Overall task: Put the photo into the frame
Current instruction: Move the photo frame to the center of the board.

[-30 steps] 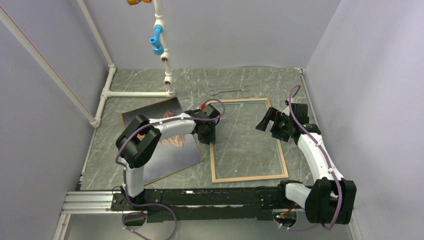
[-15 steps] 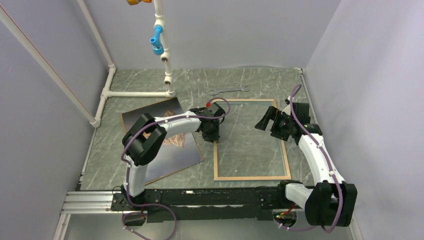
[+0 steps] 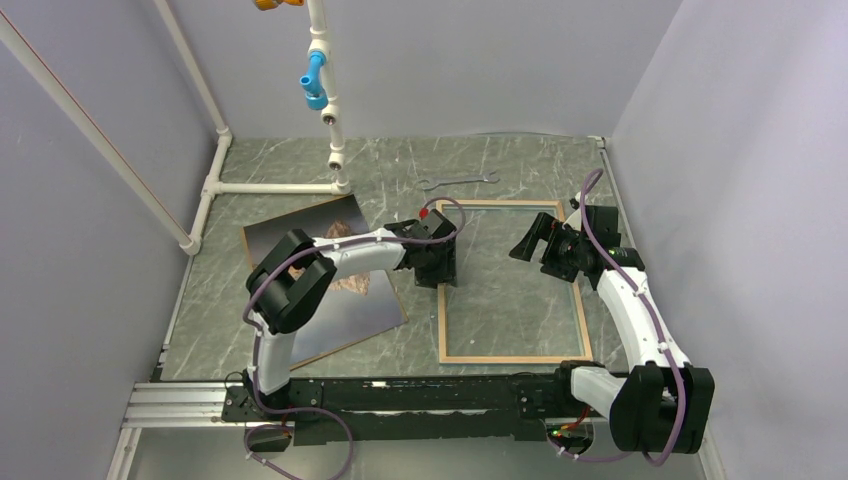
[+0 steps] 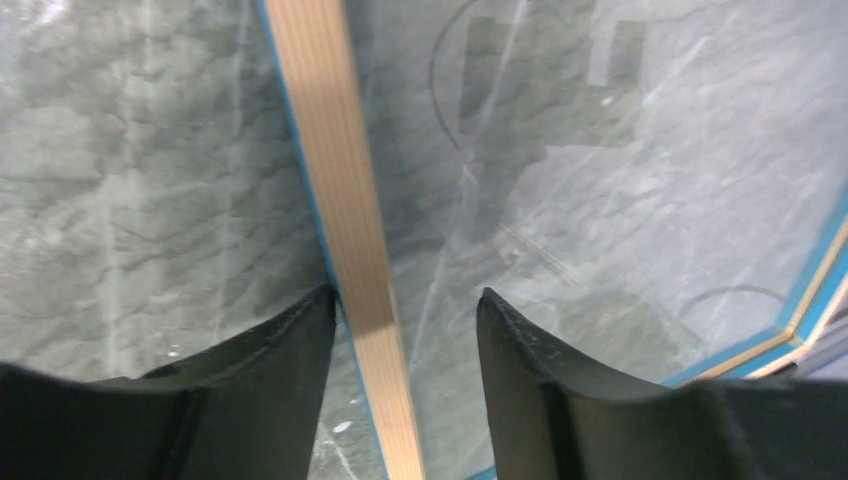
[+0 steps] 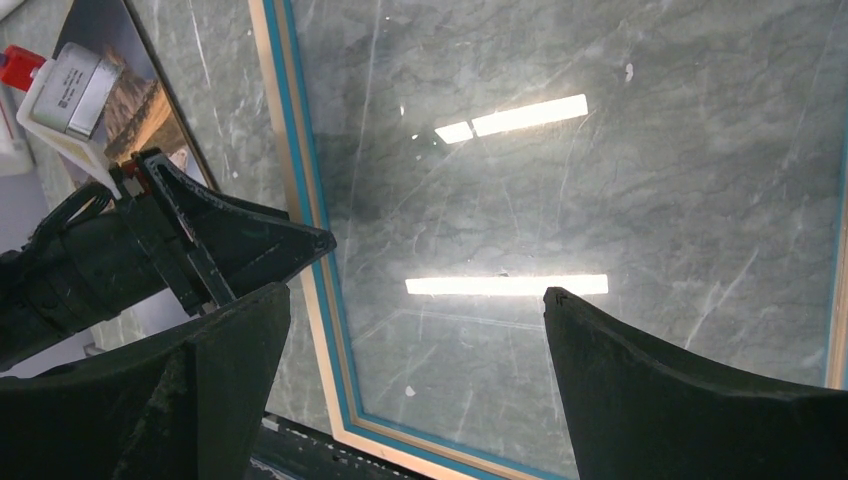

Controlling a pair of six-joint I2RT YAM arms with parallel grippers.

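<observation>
The frame [image 3: 515,356] lay flat on the tabletop [image 3: 400,165], tan back up. The photo [image 3: 290,225] lay picture side up just to its left, partly under the left arm. The left pincer [image 4: 405,300] straddled the frame's left rail, half parted and gripping nothing. The right pincer [image 5: 417,290] hung wide and empty over the frame's right half.

The step looked like squaring the frame. Done well, that meant pushing low on the rail, keeping it flat, and leaving room beside the photo. The photo would likely need turning face down to go in.

The overhead and right wrist views showed the photo and frame together. The left wrist view alone showed slack between the rail and the fingers [image 4: 520,350]. The right wrist view alone caught lights mirrored on a glossy pane inside the frame.
</observation>
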